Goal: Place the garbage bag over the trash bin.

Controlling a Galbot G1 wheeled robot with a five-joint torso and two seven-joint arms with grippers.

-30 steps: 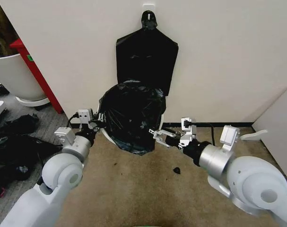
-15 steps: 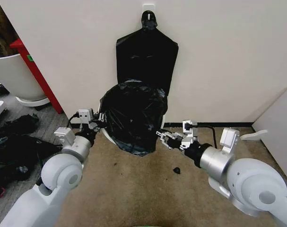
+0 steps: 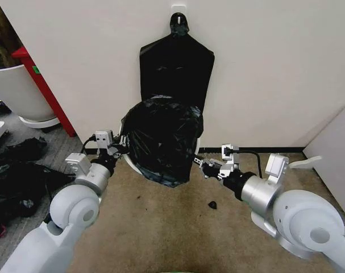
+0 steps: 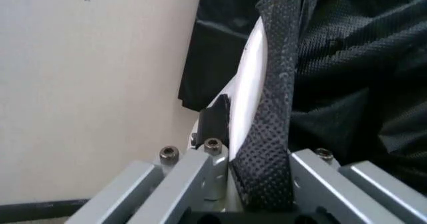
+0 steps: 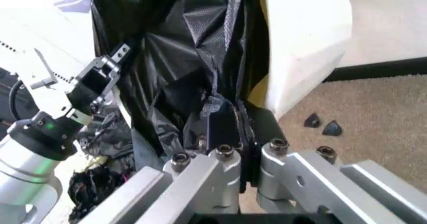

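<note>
The trash bin stands upright by the wall, its mouth facing up. The glossy black garbage bag is draped over it, and only slivers of white rim show. My left gripper is shut on the bag's edge at the bin's left rim. In the left wrist view that gripper pinches the white rim together with the textured bag. My right gripper is shut on the bag's right edge beside the bin. In the right wrist view it clamps a fold of bag next to the bin wall.
A flat black bag hangs on the wall right behind the bin. A large white tub and a red panel stand at the left, with dark bags on the floor. A small black scrap lies on the carpet. A white board leans at the right.
My right gripper has closed on the bag's right edge. The left gripper has held still.
</note>
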